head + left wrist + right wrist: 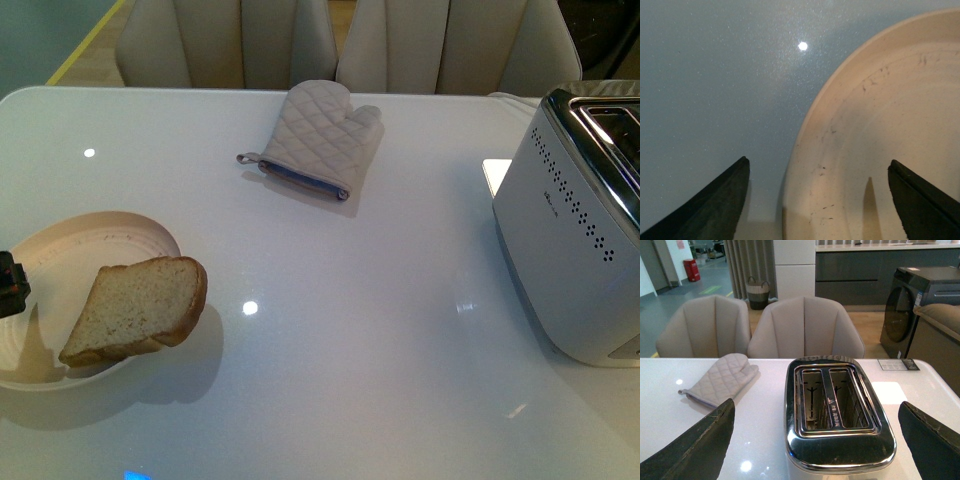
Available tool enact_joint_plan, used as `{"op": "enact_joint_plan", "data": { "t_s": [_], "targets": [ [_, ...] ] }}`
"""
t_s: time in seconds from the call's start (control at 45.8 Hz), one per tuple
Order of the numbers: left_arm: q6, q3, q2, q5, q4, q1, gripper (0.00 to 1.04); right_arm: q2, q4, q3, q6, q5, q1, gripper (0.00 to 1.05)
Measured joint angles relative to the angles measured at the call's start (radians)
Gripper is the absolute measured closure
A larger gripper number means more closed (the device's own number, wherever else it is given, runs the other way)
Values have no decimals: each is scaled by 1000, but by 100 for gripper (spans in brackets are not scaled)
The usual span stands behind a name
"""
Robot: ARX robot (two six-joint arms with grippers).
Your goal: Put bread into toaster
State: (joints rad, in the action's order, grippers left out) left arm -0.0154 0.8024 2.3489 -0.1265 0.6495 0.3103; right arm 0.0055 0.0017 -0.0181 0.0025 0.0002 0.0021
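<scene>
the left gripper (pixel 818 161) hangs with its two dark fingers (pixel 715 205) spread wide and nothing between them, one over the bare white table (pixel 715 75), the other over the round cream plate (pixel 880 125), whose scuffed surface fills much of the left wrist view. the right gripper (pixel 816 404) is likewise wide, its fingers (pixel 695 450) parted to either side of the silver-white toaster (pixel 837 410) below, holding nothing; the right wrist view looks forward at a slant across the two chrome slots. in the front view the slice of bread (pixel 135 310) lies tilted across the plate's rim on the side nearer the table's middle, crust and rounded end jutting past the rim over the table. the plate sits by the table's left edge, the toaster by its right edge, the two well apart. a quilted grey oven mitt (pixel 315 135) lies flat near the far edge, about midway along it, touching neither. two beige upholstered chairs (pixel 805 327) stand just behind that far edge.
</scene>
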Motion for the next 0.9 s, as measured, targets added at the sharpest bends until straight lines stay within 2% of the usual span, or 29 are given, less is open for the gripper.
{"op": "enact_joint_plan", "data": {
  "t_s": [0.087,0.197,0.502,0.59,0.895],
  "targets": [
    [13,1,24,8,-5,-6,43,0,0,0,0,0,0,9],
    [16,-2,32,11,-8,-15,59,0,0,0,0,0,0,9],
    [-3,-59,10,-4,21,-72,95,0,0,0,0,0,0,9],
    [-28,-77,-1,-12,32,-100,100,0,0,0,0,0,0,9],
    [-134,-132,-13,12,61,-219,101,0,0,0,0,0,0,9]
  ]
}}
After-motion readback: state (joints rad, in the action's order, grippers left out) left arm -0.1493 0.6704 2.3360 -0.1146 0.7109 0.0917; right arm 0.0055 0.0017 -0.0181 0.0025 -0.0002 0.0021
